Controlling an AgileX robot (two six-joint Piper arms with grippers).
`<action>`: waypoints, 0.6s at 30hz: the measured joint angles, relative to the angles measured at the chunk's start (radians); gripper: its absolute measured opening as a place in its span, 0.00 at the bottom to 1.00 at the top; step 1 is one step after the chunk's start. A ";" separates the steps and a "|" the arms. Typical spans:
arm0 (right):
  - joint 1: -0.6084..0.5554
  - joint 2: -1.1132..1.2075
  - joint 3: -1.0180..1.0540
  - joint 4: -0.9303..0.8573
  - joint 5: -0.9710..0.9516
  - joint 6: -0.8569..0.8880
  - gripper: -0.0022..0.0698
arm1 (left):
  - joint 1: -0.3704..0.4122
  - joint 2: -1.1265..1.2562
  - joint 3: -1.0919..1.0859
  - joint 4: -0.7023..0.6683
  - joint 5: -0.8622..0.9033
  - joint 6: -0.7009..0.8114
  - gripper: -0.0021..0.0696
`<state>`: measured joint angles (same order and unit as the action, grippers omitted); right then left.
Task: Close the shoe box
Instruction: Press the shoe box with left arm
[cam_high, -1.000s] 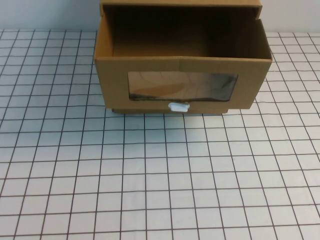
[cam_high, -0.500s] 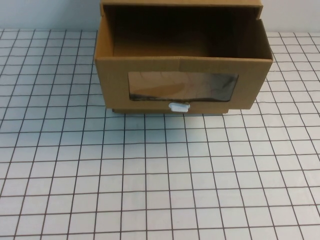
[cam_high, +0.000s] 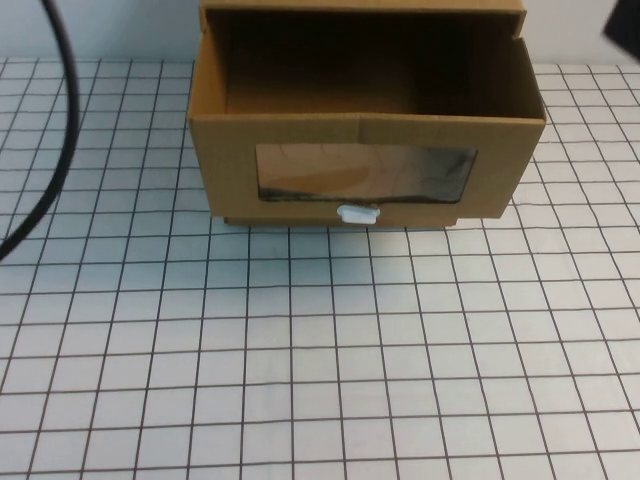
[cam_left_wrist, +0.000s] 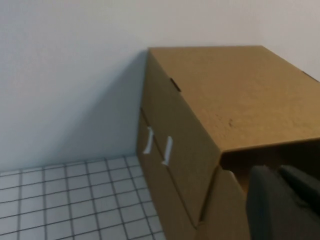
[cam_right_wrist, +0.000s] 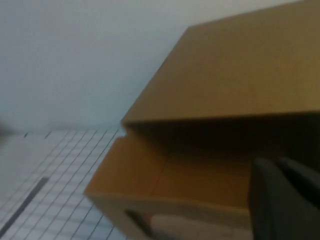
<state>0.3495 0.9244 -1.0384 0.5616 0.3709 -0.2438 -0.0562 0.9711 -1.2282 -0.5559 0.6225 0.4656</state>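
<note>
**Drawer open, both arms high: risk notes before the closing push**

Shoe box (cam_high: 365, 120) sits at the far middle of the gridded surface (cam_high: 320, 350), drawer pulled well out of its sleeve toward the robot; window and white pull tab (cam_high: 357, 213) face the robot.

Left gripper (cam_left_wrist: 282, 200): dark body only, at the box's left side, higher than the sleeve top. Jaws: cannot tell, apart or together.

Right gripper (cam_right_wrist: 285, 200): dark body only, off the right side, clear of the open drawer cavity. Jaws: cannot tell.

A black cable (cam_high: 55, 130) hangs at the left of the high view, well apart from the box.

Risks, judged:
- Push off-centre on the drawer front: drawer skews and jams in the sleeve.
- Sleeve unbraced: the whole box may slide back instead of closing.
- Contact on the window could dent the clear plastic.
- Descent into the cavity would catch the drawer's wall.
</note>
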 joint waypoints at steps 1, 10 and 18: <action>0.025 0.012 0.000 0.028 0.015 -0.044 0.01 | 0.000 0.031 -0.036 -0.029 0.033 0.029 0.02; 0.119 0.177 0.000 0.430 0.358 -0.555 0.01 | -0.007 0.390 -0.384 -0.190 0.225 0.116 0.02; 0.122 0.332 0.000 0.610 0.531 -0.887 0.01 | -0.155 0.701 -0.624 -0.229 0.237 0.171 0.02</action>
<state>0.4713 1.2563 -1.0384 1.1716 0.9018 -1.1303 -0.2111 1.6720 -1.8519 -0.7846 0.8592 0.6368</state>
